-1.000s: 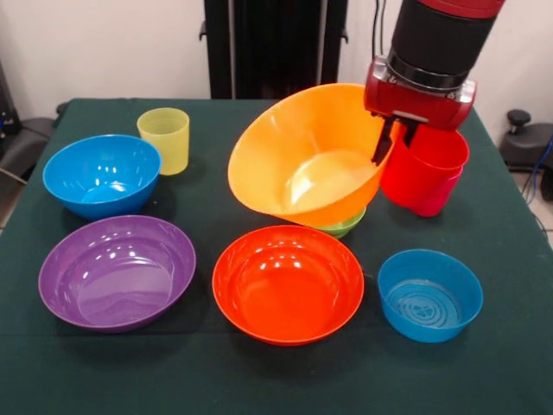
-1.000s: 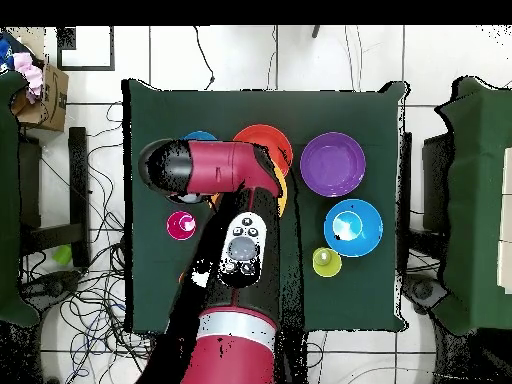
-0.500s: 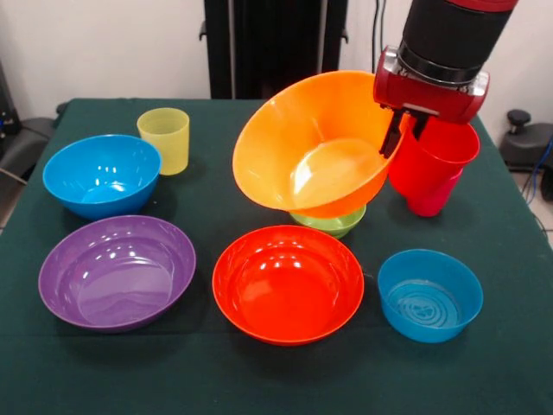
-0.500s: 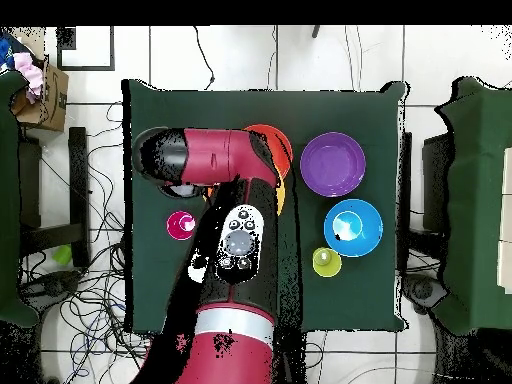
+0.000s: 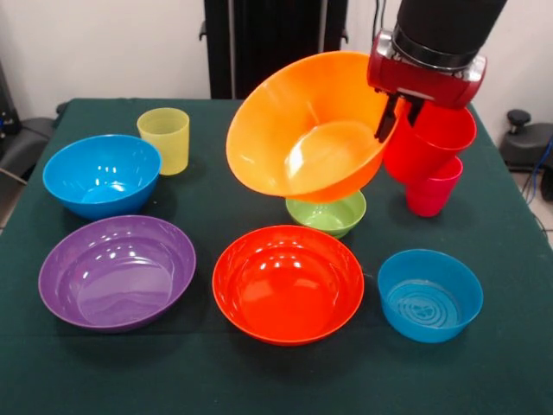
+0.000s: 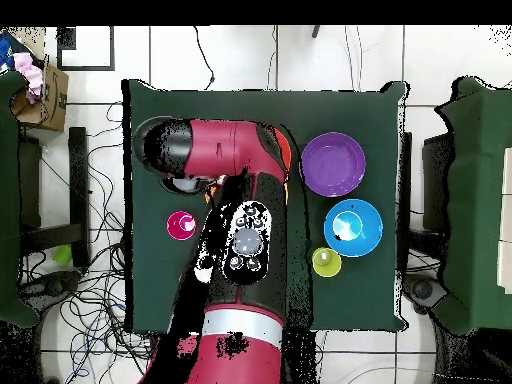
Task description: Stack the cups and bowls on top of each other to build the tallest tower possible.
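Note:
My gripper [image 5: 396, 121] is shut on the rim of the large yellow-orange bowl [image 5: 294, 130], with one dark finger inside it. The bowl hangs tilted, its mouth toward the front view camera, clear above the small light green bowl [image 5: 328, 214]. A red cup [image 5: 428, 143] is held in the gripper together with the bowl's rim, raised partly in front of the magenta-pink cup [image 5: 432, 192] [image 6: 181, 225] on the cloth. The yellow cup [image 5: 164, 138] [image 6: 326, 262] stands alone. In the overhead view the arm hides the gripper and the held bowl.
On the green cloth lie a blue bowl [image 5: 101, 173] [image 6: 353, 227], a wide purple bowl [image 5: 117, 271] [image 6: 333, 164], a wide orange-red bowl [image 5: 288, 283] and a smaller blue bowl [image 5: 429, 294]. All stand upright and apart.
The gripper has risen with the yellow-orange bowl, uncovering the green bowl beneath it. The red cup has gone up alongside; the magenta-pink cup stayed on the table.

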`<action>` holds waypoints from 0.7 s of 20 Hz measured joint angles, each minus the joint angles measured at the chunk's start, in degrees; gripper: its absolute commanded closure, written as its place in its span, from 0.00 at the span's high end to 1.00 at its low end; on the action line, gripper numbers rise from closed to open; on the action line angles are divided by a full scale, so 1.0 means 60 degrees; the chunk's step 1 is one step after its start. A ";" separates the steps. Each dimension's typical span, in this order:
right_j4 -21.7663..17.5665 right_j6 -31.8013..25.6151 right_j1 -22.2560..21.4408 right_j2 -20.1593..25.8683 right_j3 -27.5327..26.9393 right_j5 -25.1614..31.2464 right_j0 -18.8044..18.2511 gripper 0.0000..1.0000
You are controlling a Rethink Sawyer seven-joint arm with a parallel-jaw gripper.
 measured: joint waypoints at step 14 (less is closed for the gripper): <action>-0.0138 0.0000 -0.2302 0.0165 0.4267 -0.2414 -0.0477 0.00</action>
